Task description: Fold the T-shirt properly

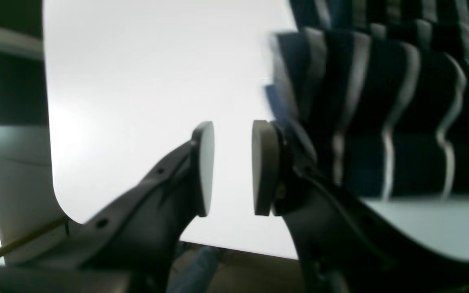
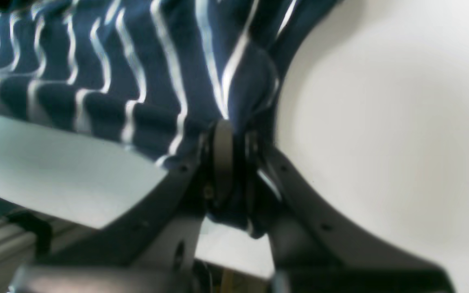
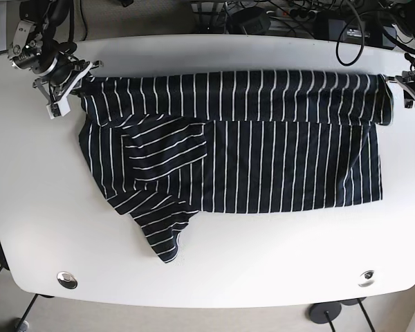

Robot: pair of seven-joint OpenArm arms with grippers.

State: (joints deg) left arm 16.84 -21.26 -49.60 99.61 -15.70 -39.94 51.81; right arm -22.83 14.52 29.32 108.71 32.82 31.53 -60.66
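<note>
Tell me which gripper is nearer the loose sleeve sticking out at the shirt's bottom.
Right. The right gripper clamps the T-shirt corner above the sleeve; the left gripper sits open at the far corner.

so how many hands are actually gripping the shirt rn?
1. The right hand is shut on the T-shirt at its far corner on the base view's left. The left hand is open, empty, beside the shirt's other end.

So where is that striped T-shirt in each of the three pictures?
Left wrist: T-shirt fills the upper right, beside the open jaws.
Right wrist: upper left, its edge pinched in the shut jaws.
Base: spread across the middle.
Shared landmark: the white table, also seen at and.
</note>
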